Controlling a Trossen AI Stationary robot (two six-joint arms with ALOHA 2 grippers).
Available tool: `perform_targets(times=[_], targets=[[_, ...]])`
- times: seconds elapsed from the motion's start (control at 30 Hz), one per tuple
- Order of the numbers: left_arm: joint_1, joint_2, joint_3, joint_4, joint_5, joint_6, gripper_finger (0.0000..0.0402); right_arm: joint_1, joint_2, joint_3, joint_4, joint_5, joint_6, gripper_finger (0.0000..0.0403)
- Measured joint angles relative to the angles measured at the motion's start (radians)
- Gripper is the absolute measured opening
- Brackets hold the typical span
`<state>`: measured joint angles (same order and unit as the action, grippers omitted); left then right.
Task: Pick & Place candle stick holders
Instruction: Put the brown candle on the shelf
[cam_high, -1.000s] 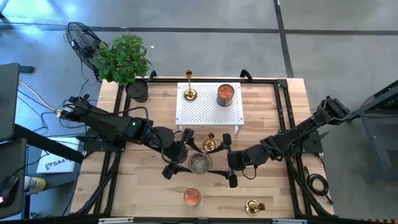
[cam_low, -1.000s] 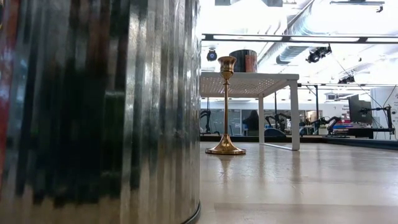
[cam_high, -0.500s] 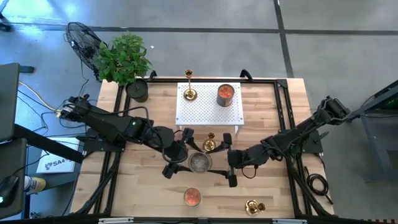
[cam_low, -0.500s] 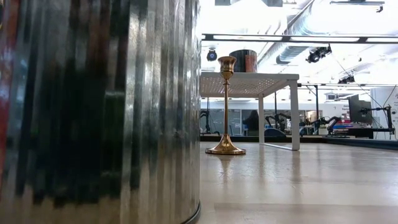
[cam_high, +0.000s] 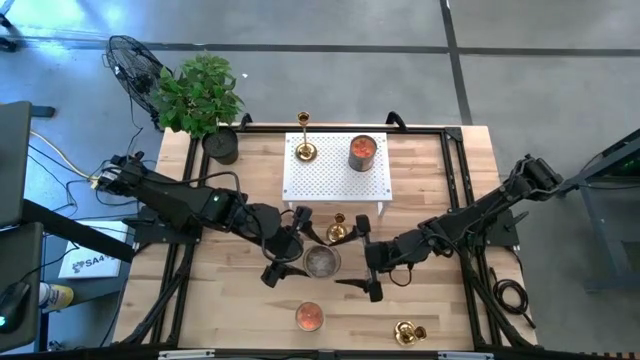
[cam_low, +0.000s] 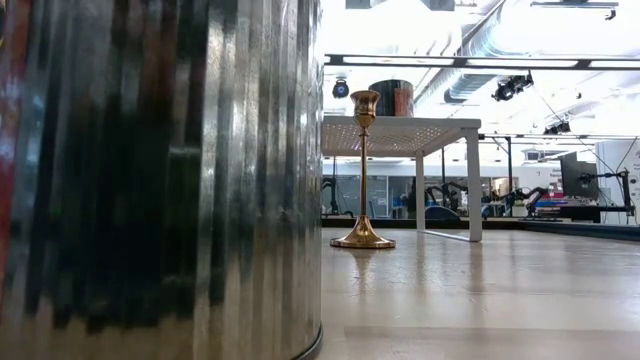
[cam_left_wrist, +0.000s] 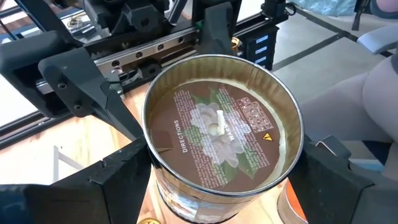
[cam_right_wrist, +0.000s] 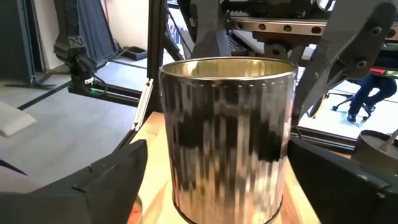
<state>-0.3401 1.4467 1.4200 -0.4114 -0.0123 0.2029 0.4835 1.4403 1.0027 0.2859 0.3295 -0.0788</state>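
Both grippers sit by a tin, not a candlestick

One candle stick holder (cam_high: 305, 150) stands on the white shelf (cam_high: 335, 185); two wait on the desk (cam_high: 240, 300). Left gripper (cam_high: 290, 245) and right gripper (cam_high: 365, 255) have fingers apart around the tin candle (cam_high: 321, 262).

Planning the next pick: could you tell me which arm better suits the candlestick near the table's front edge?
Right: the candlestick sits on the right hand's side, farther from the left hand.

table (cam_high: 430, 310); white stand (cam_high: 335, 180); tin (cam_high: 321, 262); candlesticks (cam_high: 337, 229); plant pot (cam_high: 222, 146)
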Motion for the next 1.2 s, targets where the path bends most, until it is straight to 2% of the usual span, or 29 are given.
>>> perform_targets(times=[0.3, 0.67, 1.2], targets=[[0.0, 0.0, 0.0, 0.0, -0.001, -0.002, 0.0319, -0.007, 0.0, 0.0, 0.019, 0.015, 0.025, 0.0399], [0.0, -0.001, -0.001, 0.018, -0.001, 0.012, 0.0319, -0.074, 0.026, 0.0, 0.034, -0.079, 0.104, 0.0397], [0.002, -0.002, -0.001, 0.055, -0.001, 0.047, 0.0319, -0.077, 0.027, -0.002, 0.055, -0.037, 0.07, 0.0397]])
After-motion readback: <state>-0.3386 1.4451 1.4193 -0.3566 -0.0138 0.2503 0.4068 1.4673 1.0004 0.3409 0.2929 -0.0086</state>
